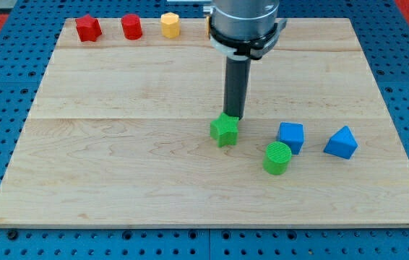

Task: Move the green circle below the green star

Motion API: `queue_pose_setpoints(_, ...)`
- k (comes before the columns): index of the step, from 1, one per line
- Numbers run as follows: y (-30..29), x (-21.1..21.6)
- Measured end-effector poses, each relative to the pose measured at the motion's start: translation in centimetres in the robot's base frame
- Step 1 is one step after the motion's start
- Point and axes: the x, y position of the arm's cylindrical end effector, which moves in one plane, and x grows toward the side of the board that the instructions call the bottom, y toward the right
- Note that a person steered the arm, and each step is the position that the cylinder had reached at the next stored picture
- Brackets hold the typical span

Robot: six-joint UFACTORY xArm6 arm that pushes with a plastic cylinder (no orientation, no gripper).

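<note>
The rod has no jaws, so there is no jaw state to record. Its tip (233, 117) rests at the top edge of the green star (225, 131), touching or nearly so. The green circle (277, 158) lies near the star, toward the view's lower right, just beside the blue cube (290, 137).

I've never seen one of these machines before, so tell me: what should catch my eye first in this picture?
First, the thick dark rod coming down from the view's top, its tip right at the upper edge of the green star near the board's middle. To the star's lower right stands the green circle, with a blue cube and another blue block further right. Along the wooden board's top edge sit two red blocks and a yellow one.
</note>
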Motion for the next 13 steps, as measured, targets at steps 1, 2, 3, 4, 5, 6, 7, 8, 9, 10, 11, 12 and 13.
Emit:
queue_pose_setpoints(1, 0.4, 0.0)
queue_pose_setpoints(2, 5.5, -1.3)
queue_pose_setpoints(3, 5.0, -2.2)
queue_pose_setpoints(4, 1.3, -1.8)
queue_pose_setpoints(5, 3.0, -1.1)
queue_pose_setpoints(6, 1.7, -3.6)
queue_pose_setpoints(7, -6.3, -3.6)
queue_pose_setpoints(8, -11.9, 0.3)
queue_pose_setpoints(9, -12.1, 8.5)
queue_pose_setpoints(10, -6.9, 13.9)
queue_pose_setpoints(11, 2.4, 15.2)
queue_pose_setpoints(12, 10.9, 13.5)
queue_pose_setpoints(13, 12.8, 9.6)
